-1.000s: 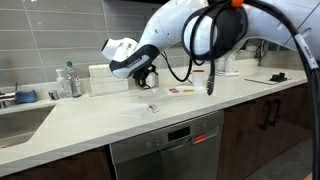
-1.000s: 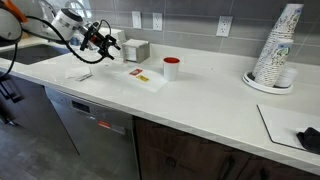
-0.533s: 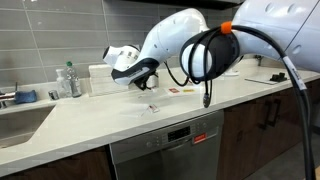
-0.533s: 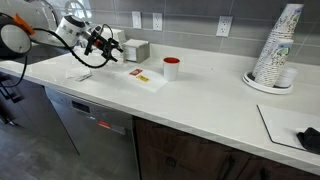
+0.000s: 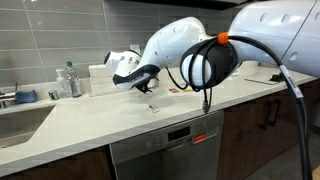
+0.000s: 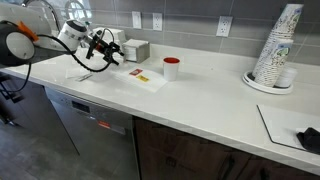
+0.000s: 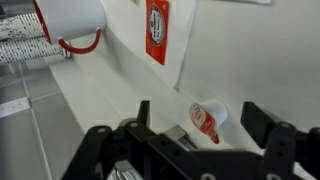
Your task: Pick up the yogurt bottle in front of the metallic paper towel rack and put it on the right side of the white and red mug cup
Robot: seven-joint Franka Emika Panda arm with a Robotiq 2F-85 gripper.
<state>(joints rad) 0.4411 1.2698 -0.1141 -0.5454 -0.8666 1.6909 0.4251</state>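
Since the small white, red-lidded yogurt bottle (image 7: 207, 120) seems to stand upright on the pale countertop (image 7: 110, 100), the black gripper (image 7: 198, 110) hangs over it with jaws spread, straddling without gripping it; the white and red mug cup (image 7: 72, 22) stands farther off.

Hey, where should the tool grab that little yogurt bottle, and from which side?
Across its white body, coming down from above: in the wrist view the yogurt bottle appears to stand upright on the counter, framed by the open tool.
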